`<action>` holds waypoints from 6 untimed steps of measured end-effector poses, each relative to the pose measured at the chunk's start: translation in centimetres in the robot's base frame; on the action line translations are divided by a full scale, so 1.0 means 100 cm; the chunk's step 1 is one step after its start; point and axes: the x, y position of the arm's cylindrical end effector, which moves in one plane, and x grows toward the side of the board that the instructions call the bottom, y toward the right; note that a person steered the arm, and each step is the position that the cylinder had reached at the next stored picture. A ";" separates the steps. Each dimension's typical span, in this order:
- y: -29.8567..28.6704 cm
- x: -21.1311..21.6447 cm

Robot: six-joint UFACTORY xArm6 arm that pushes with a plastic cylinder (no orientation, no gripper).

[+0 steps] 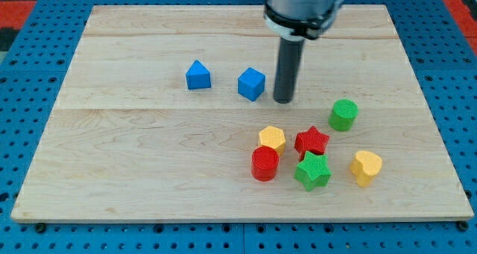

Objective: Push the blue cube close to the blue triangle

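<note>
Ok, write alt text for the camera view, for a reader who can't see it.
My tip sits just right of the blue cube, with the blue triangle further left, on a wooden board. Lower right lie a green cylinder, yellow hexagon, red star, red cylinder, green star and yellow heart.

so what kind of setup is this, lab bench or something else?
Most likely a lab tabletop rig for pushing tests: a wooden board on a blue perforated base, small coloured blocks such as the blue cube and blue triangle, and my tip just right of the cube.
</note>
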 end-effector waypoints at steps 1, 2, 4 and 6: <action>-0.046 -0.012; -0.053 -0.036; 0.010 -0.057; -0.085 -0.075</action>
